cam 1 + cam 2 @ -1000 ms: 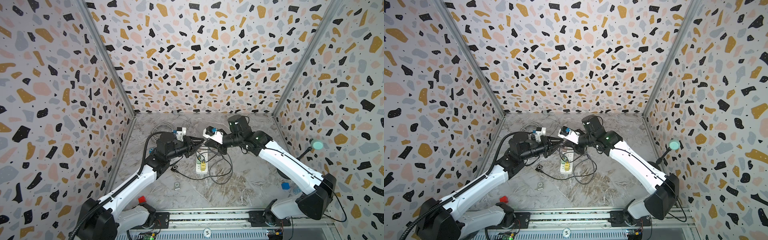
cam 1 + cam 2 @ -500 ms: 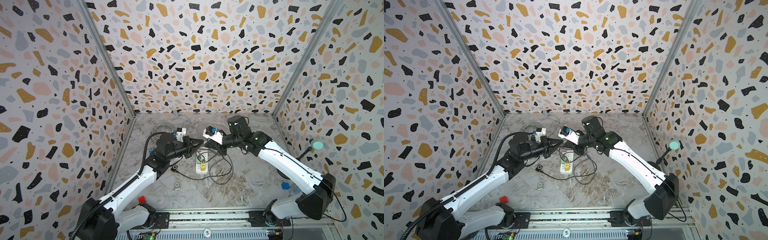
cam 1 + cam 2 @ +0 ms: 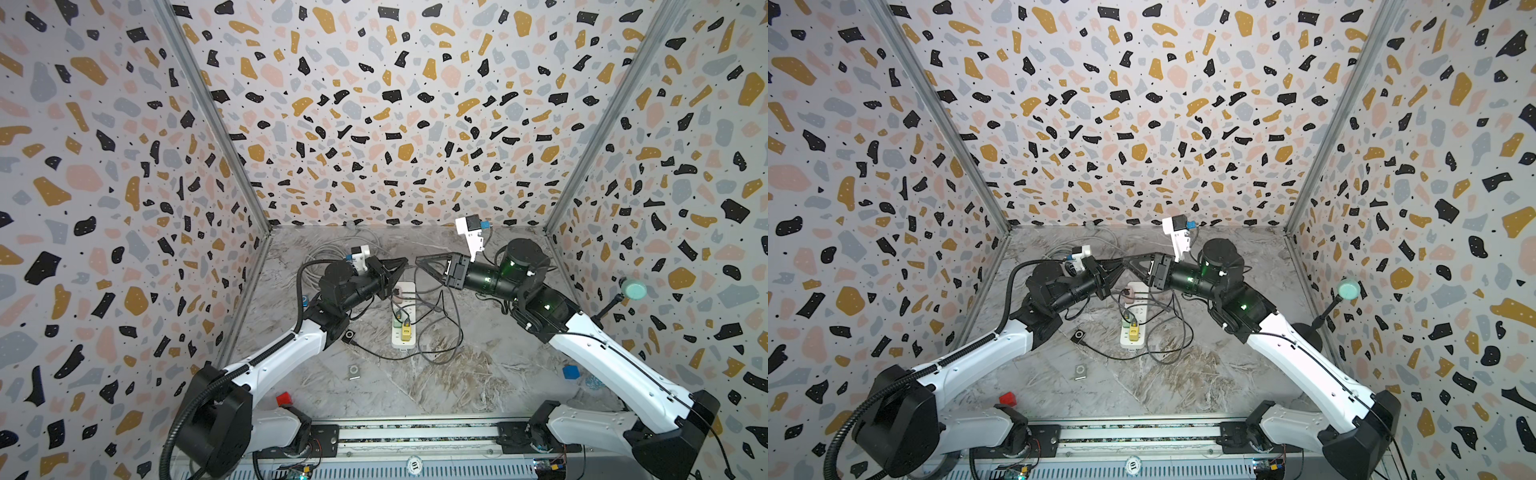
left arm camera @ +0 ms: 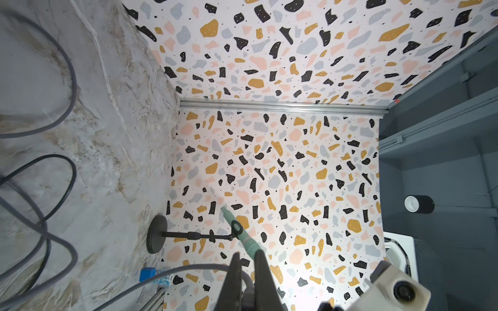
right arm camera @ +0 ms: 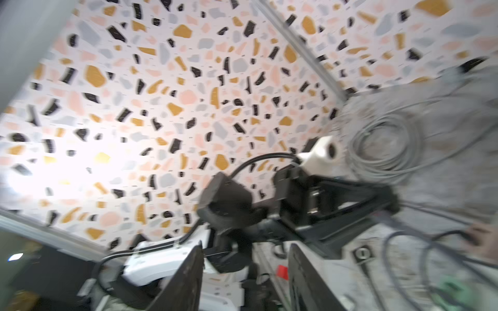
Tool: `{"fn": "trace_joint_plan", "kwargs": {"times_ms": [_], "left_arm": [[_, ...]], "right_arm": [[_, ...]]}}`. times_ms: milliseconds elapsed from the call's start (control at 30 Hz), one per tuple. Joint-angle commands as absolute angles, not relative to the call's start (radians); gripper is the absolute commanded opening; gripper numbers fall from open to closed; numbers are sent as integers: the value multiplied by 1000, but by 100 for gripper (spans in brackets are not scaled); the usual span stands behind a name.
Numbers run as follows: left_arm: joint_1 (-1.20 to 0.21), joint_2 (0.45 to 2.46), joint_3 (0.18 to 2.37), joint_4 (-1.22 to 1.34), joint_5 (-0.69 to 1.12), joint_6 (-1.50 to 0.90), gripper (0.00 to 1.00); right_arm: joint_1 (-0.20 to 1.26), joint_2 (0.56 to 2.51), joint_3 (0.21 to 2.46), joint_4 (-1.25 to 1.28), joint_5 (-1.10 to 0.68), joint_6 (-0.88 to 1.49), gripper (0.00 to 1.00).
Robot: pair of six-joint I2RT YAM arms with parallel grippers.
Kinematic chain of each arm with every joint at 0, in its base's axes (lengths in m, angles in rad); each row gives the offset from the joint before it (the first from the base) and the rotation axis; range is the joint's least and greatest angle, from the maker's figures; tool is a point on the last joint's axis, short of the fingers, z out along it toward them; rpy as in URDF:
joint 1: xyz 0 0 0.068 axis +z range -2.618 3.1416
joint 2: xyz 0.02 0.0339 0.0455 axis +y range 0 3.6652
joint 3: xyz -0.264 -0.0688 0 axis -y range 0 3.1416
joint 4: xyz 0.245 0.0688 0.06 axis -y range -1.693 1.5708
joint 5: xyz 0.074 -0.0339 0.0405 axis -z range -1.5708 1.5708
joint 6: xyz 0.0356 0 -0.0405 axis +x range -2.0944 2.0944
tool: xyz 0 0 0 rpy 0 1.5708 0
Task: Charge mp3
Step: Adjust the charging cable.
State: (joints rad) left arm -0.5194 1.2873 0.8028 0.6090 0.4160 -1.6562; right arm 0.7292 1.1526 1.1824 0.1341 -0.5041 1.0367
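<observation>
Black mp3 (image 3: 348, 336) well apart from left claw (image 3: 401, 264), pressed together | right claw (image 3: 422, 262) spread, also apart

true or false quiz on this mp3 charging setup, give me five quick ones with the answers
1. The left gripper has its jaws closed on a grey cable. True.
2. The right gripper has its jaws shut. False: they stand open, holding nothing.
3. The silver mp3 player has a cable plugged in. False: it lies alone, no cable on it.
4. The power strip holds a yellow plug. True.
5. The red block sits by the right arm's base. False: it sits at the foot of the left arm.
</observation>
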Motion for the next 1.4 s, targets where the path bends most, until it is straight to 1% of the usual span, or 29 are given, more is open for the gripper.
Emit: {"fn": "trace_joint_plan", "kwargs": {"times_ms": [0, 67, 133, 233, 533, 667, 933, 1033, 1367], "left_arm": [[-522, 1283, 839, 732, 400, -1711, 0], [-523, 1287, 835, 742, 405, -1719, 0], [-522, 1283, 832, 748, 405, -1721, 0], [-522, 1277, 825, 753, 405, -1723, 0], [-522, 1253, 812, 724, 410, -1705, 0], [-522, 1249, 795, 745, 411, -1714, 0], [-522, 1257, 799, 750, 422, -1710, 0], [-523, 1259, 799, 750, 426, -1709, 0], [-523, 1255, 777, 755, 434, -1707, 0]], "right_arm": [[724, 1139, 1093, 384, -487, 1370, 52], [725, 1154, 1031, 474, -508, 1454, 51], [726, 1165, 983, 494, -513, 1495, 50], [709, 1187, 923, 596, -519, 1542, 50], [642, 1261, 911, 671, -543, 1568, 47], [623, 1294, 917, 688, -564, 1570, 41], [619, 1337, 938, 721, -592, 1568, 35], [619, 1348, 944, 731, -597, 1569, 32], [612, 1381, 963, 756, -598, 1574, 30]]}}
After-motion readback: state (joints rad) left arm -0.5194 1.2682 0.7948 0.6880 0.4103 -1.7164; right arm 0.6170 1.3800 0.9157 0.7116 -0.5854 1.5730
